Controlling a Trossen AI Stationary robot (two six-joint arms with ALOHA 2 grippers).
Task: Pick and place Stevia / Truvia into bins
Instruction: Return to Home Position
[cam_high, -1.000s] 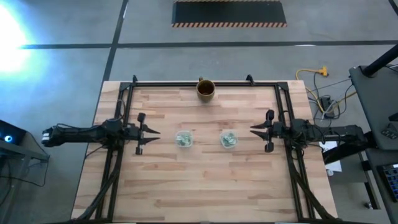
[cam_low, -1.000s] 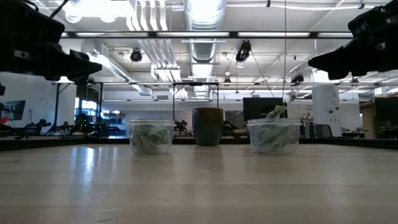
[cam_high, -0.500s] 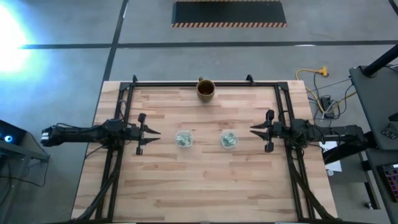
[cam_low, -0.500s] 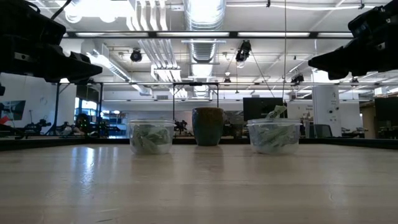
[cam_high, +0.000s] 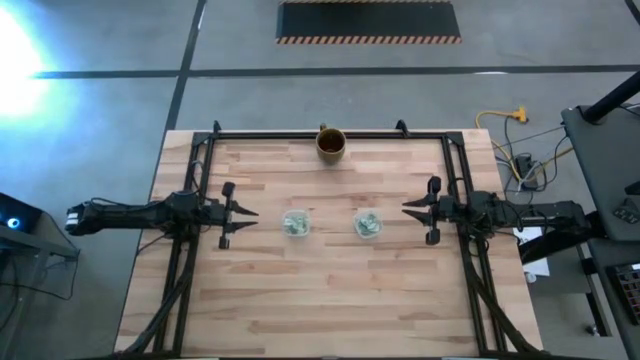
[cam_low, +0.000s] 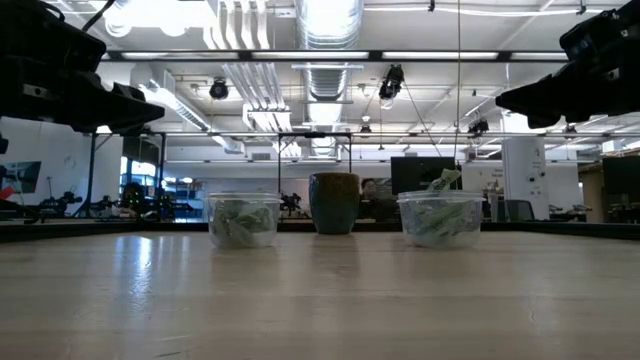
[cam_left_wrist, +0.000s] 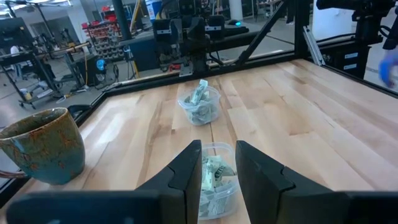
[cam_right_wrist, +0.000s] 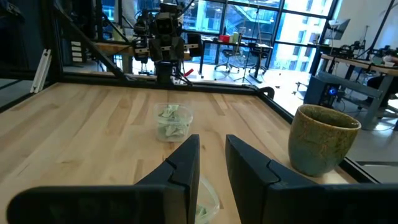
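Two clear plastic bins stand side by side at the table's middle, the left bin (cam_high: 295, 223) (cam_low: 243, 220) and the right bin (cam_high: 367, 223) (cam_low: 440, 218). Both hold crumpled pale green-and-white Stevia packets (cam_left_wrist: 200, 99) (cam_right_wrist: 171, 119). One packet (cam_low: 444, 181) sticks up over the right bin's rim. My left gripper (cam_high: 247, 213) (cam_left_wrist: 218, 163) hovers level, left of the left bin, open and with nothing between its fingers. My right gripper (cam_high: 407, 208) (cam_right_wrist: 212, 155) hovers level, right of the right bin, open by a narrow gap with nothing in it.
A brown-gold mug (cam_high: 331, 144) (cam_low: 334, 203) stands at the middle of the table's far edge. Black frame rails (cam_high: 330, 133) run along the far edge and both sides. Bare wood (cam_high: 330, 300) lies between the bins and the near edge.
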